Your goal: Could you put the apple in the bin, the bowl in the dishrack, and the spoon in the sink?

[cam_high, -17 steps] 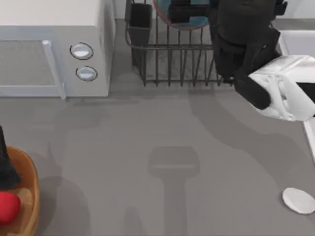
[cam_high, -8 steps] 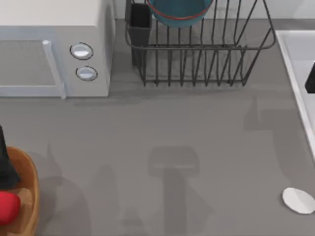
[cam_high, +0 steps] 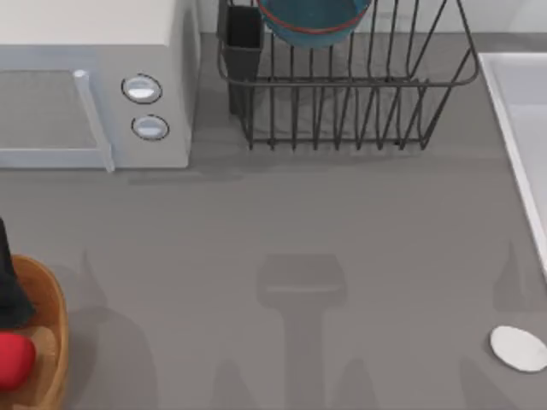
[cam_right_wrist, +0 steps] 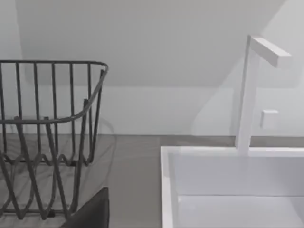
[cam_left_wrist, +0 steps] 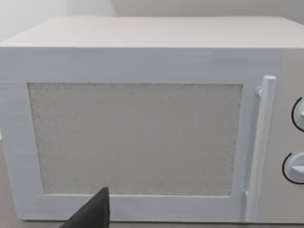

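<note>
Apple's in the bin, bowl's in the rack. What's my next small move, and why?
Probably bring the right arm down over the spoon: it lies on the table near the sink, not in it, while the apple and bowl look placed.

The microwave [cam_high: 90, 85] occupies the rear left of the table [cam_high: 299, 222]. The dishrack [cam_high: 342, 77] stands just to its right along the rear edge, with its cup [cam_high: 244, 38] at the corner nearest the microwave. The bowl [cam_high: 312, 17] sits inside the dishrack, toward the rear, beside the cup. The sink [cam_high: 521, 128] lies at the table's right edge, just right of the dishrack; in the right wrist view a faucet [cam_right_wrist: 251, 90] rises behind its basin. The bin [cam_high: 43, 342] sits at the front left edge, with the apple [cam_high: 13, 360] inside it. The spoon [cam_high: 518, 348] lies on the table at front right, in front of the sink.
</note>
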### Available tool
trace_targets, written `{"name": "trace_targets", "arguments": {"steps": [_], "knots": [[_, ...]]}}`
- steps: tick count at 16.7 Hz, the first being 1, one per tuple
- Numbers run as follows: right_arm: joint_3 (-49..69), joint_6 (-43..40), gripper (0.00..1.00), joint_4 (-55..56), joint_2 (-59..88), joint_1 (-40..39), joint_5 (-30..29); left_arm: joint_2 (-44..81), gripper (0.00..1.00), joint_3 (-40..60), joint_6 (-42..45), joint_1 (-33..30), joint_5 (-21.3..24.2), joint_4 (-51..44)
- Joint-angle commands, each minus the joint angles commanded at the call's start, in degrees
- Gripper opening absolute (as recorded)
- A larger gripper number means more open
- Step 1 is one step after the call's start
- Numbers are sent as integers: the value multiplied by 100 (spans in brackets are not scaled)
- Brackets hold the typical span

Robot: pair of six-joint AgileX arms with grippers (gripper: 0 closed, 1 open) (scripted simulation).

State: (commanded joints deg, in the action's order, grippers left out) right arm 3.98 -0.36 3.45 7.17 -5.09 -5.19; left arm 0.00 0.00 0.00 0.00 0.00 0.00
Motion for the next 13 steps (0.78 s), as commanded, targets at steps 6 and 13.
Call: {"name": "trace_targets", "arguments": {"steps": [6,13], "knots": [[-398,36,100,-345,-718,509,519,0,100,0,0,0,0,0],[-66,-341,100,-707,-315,502,512,0,100,0,0,0,0,0]]}}
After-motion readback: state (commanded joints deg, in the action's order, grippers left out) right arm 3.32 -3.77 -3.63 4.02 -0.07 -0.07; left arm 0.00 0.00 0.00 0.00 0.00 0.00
